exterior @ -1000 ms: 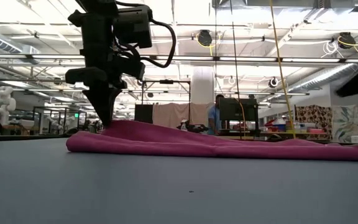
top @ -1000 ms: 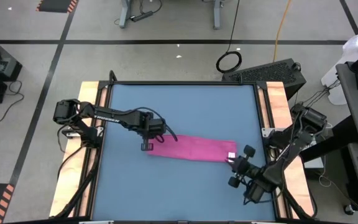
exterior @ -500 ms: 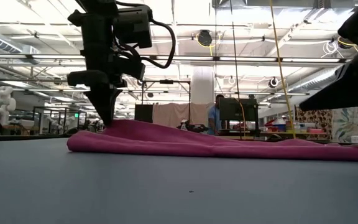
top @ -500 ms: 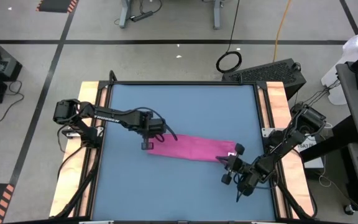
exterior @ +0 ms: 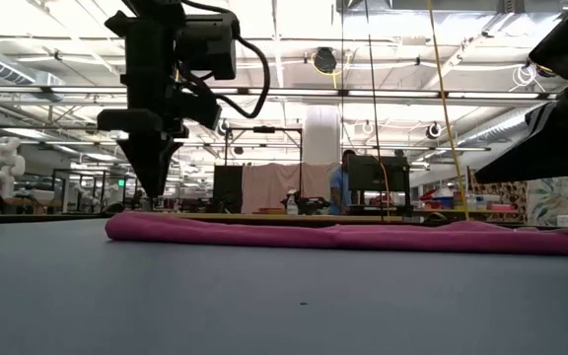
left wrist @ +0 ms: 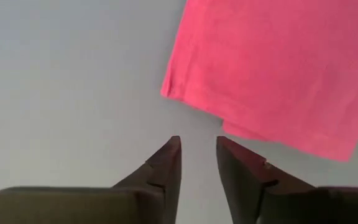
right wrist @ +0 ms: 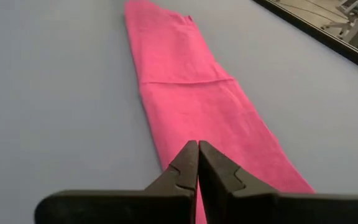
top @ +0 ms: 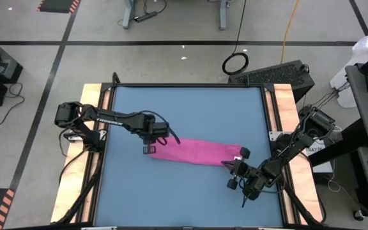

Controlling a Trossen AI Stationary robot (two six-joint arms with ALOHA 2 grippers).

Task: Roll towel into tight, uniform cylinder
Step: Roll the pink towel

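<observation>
The magenta-pink towel (top: 197, 152) (exterior: 343, 235) lies flat on the blue tabletop (top: 184, 108) as a long narrow folded strip running left to right, with a white tag (top: 237, 158) at its right end. No cylinder shows. My left gripper (top: 149, 149) (left wrist: 197, 143) points down, open, just off the towel's left end (left wrist: 191, 99) and clear above it (exterior: 154, 192). My right gripper (top: 231, 164) (right wrist: 197, 144) is shut and slants down over the strip (right wrist: 191, 99) near its right end, pointing along it toward the left. My right gripper has its shut fingertips (right wrist: 188, 155) over the towel's right end part (right wrist: 179, 143), coming from the table's right and slanting down along the strip. The fingers hide the spot below them, so I cannot tell whether they touch the cloth.
Wooden rails (top: 94, 153) (top: 286, 102) flank the tabletop on both sides. A black case (top: 273, 73) and a cable loop (top: 235, 62) lie beyond the far right corner. There is bare table in front of and behind the strip. A person (exterior: 339, 182) stands far off in the room.
My left gripper has let go of the towel's left end, which stood raised as a hump and has fallen flat. My right gripper has shifted slightly left and down at the towel's right end, and is still moving slowly.
</observation>
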